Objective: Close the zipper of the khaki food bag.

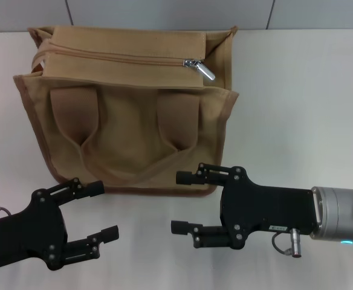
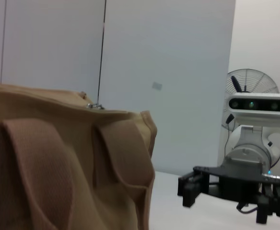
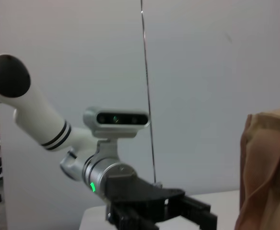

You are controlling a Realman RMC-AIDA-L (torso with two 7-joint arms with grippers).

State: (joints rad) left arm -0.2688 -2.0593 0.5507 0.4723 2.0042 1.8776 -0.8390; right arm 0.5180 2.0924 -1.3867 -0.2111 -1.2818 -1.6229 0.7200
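On the white table (image 1: 297,96), under a grey panelled wall (image 1: 164,12), we see the khaki food bag (image 1: 128,139) standing, its zipper (image 1: 196,64) slider apparently near the right end. Left gripper (image 1: 98,211) and right gripper (image 1: 182,202) hover spread, unladen, before it.

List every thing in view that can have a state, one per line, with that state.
khaki food bag: upright on the table, handles hanging down its front face.
zipper: slider at the robot's right end of the top, pull tab lying flat; whether the teeth are meshed cannot be told.
left gripper: open, empty, low in front of the bag.
right gripper: open, empty, near the bag's lower front edge.
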